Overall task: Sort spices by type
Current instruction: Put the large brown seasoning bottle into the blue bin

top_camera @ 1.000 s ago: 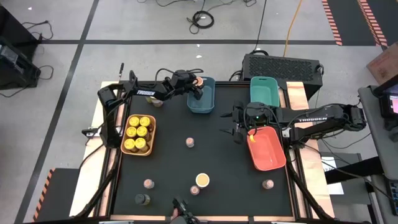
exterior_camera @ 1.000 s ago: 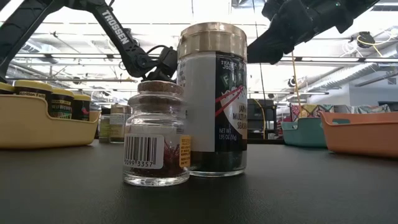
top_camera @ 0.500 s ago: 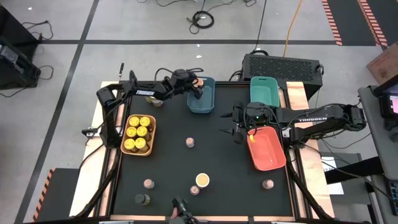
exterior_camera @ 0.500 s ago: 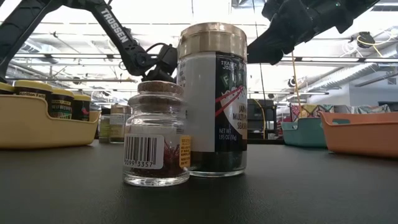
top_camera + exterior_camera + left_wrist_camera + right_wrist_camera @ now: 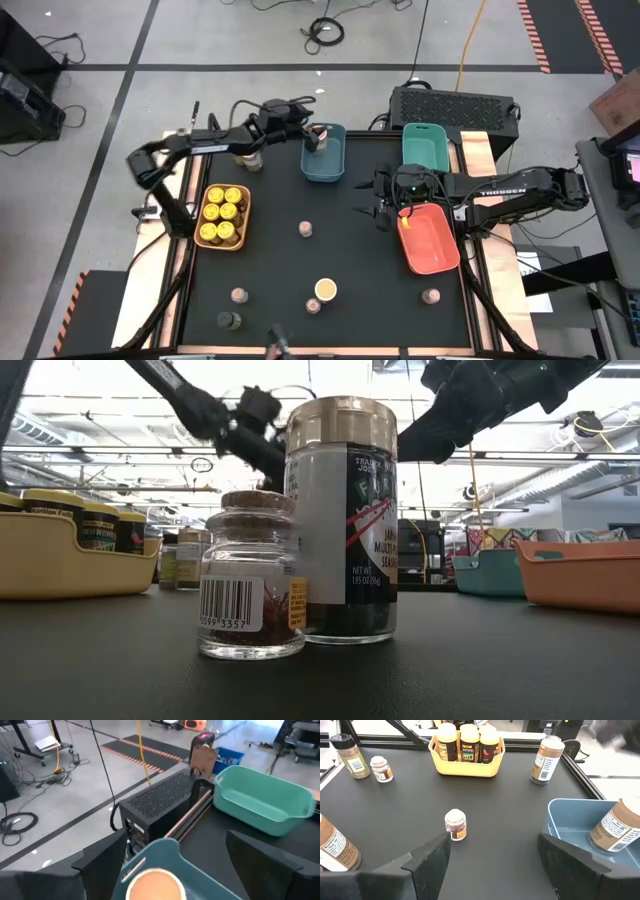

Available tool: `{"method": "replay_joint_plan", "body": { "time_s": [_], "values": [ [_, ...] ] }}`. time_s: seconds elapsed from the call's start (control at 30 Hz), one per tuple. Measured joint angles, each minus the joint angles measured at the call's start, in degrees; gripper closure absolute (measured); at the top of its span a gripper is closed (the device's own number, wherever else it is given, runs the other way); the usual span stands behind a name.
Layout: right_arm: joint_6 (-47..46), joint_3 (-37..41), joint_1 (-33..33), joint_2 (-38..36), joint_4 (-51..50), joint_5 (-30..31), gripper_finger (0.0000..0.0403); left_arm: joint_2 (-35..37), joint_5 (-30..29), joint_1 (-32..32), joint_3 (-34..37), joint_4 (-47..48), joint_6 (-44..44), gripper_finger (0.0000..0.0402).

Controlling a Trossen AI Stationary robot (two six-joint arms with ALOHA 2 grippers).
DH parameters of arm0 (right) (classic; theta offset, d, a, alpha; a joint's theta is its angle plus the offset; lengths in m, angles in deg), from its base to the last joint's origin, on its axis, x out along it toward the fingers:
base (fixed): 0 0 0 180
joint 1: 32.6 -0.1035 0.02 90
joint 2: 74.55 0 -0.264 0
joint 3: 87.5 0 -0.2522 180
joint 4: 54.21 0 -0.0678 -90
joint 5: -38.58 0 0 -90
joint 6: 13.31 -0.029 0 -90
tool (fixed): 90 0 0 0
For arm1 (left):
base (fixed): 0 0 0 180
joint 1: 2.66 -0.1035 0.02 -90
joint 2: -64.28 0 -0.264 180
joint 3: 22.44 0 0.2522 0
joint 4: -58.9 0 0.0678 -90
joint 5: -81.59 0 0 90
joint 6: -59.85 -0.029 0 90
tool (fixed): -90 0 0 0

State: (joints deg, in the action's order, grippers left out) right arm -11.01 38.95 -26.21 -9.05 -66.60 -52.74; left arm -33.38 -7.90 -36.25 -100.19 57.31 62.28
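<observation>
Now, blue bin (image 5: 324,160): tan-top jar (image 5: 319,135) standing inside.
Left claw (image 5: 303,122): open, just above bin's far-left corner.
Right claw (image 5: 378,200): open, well right of bin.

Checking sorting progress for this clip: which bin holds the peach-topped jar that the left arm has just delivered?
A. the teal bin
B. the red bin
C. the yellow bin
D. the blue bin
D: the peach-topped jar stands in the blue bin, with the left claw open beside it; the right wrist view shows the jar inside too.
</observation>
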Motion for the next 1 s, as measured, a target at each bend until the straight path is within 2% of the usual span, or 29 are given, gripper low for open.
{"method": "replay_joint_plan", "body": {
  "time_s": [0.2, 0.33, 0.4, 0.5, 0.63, 0.8, 1.0],
  "values": [
    [0.5, 0.0, 0.0, 0.0, -2.2, 0.0, 0.011, 12.3, -6.4, 0.3, -0.5, 23.6, 0.2, 0.0059],
    [1.5, 0.0, 0.0, 0.0, -2.9, 0.0, 0.011, 17.0, -12.2, -1.2, -3.3, 39.8, 0.3, 0.0059],
    [1.5, 0.0, 0.0, 0.0, -2.9, 0.0, 0.011, 17.5, -12.6, -2.6, -4.2, 46.6, 2.1, 0.0059],
    [1.5, 0.0, 0.0, 0.0, -2.9, 0.0, 0.011, 17.3, -9.1, -4.9, -4.1, 55.4, 3.1, 0.0059],
    [1.4, 0.0, 0.0, 0.0, -2.9, 0.0, 0.011, 15.7, -8.4, -6.9, -3.5, 62.0, -0.1, 0.0059],
    [0.3, 0.0, 0.0, 0.0, -2.9, 0.0, 0.011, 15.4, -9.1, -7.7, -3.5, 61.9, -9.5, 0.0059],
    [-0.1, 0.0, 0.0, 0.0, -2.8, 0.0, 0.011, 15.3, -9.3, -7.6, -3.5, 63.6, -11.6, 0.0059]
  ]
}}
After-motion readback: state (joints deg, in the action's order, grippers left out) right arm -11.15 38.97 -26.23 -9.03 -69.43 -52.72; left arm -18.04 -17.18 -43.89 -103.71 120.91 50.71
